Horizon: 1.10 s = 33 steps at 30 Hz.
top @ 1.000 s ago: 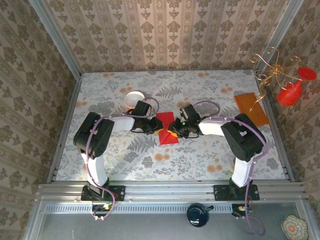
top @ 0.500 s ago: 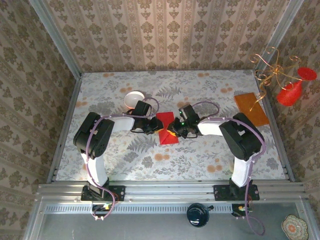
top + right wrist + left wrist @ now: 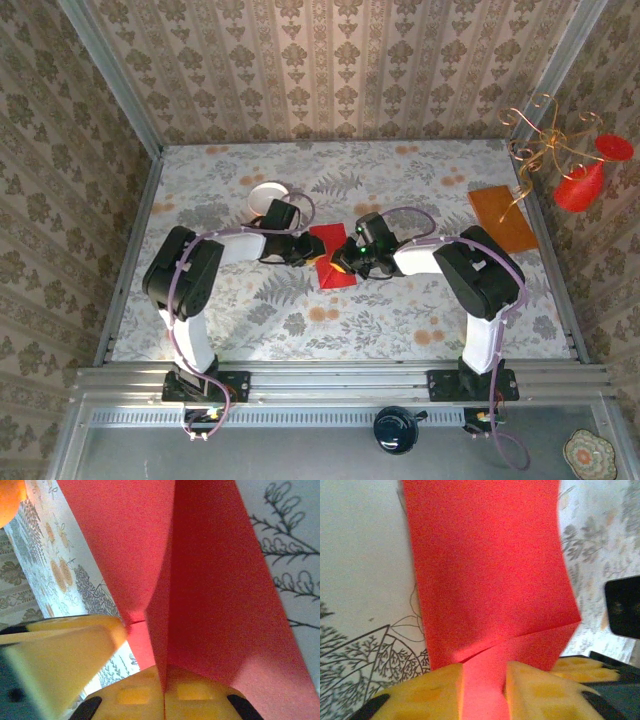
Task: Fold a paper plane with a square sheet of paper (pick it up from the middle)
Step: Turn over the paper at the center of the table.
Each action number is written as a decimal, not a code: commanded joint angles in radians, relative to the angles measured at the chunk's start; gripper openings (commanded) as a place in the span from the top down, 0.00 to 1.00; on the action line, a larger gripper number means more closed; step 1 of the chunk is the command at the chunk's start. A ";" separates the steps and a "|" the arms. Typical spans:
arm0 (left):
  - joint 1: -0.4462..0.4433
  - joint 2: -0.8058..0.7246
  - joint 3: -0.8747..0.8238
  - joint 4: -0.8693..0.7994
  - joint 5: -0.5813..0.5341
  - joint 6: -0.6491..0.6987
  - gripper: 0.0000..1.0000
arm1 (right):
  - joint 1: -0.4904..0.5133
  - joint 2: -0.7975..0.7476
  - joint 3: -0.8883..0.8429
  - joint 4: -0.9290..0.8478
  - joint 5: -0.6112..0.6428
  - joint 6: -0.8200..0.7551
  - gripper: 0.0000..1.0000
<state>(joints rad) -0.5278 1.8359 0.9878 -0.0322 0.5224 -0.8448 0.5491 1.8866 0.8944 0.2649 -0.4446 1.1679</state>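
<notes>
Square sheet of paper, bright red and partly folded, lay near the middle of the floral table, between the two claws that faced each other across it. The right gripper was pinched tight on a raised crease of the sheet. Its yellow pads were pressed flat together and the fold ran straight up from the seam between them, red flaps sloping away on both sides. The left gripper sat at the sheet's opposite edge, jaws narrowly parted. A strip of red showed in the gap, and a folded flap lay just ahead of its fingertips.
</notes>
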 commanded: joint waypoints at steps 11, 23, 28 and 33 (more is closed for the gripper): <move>0.137 -0.360 -0.123 0.110 0.114 -0.166 0.29 | -0.039 -0.215 -0.040 0.241 -0.057 -0.085 0.95; 0.035 -0.426 -0.127 0.262 0.168 -0.242 0.11 | -0.084 -0.231 -0.080 0.621 -0.195 0.144 0.94; -0.005 -0.405 -0.107 0.300 0.147 -0.229 0.23 | -0.094 -0.243 -0.123 0.668 -0.200 0.181 0.93; -0.005 -0.406 -0.120 0.333 0.135 -0.237 0.37 | -0.111 -0.258 -0.150 0.678 -0.204 0.191 0.92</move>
<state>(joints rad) -0.5354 1.4250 0.8494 0.2478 0.6609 -1.0836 0.4484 1.6695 0.7532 0.8871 -0.6220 1.3388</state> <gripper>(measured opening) 0.645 0.079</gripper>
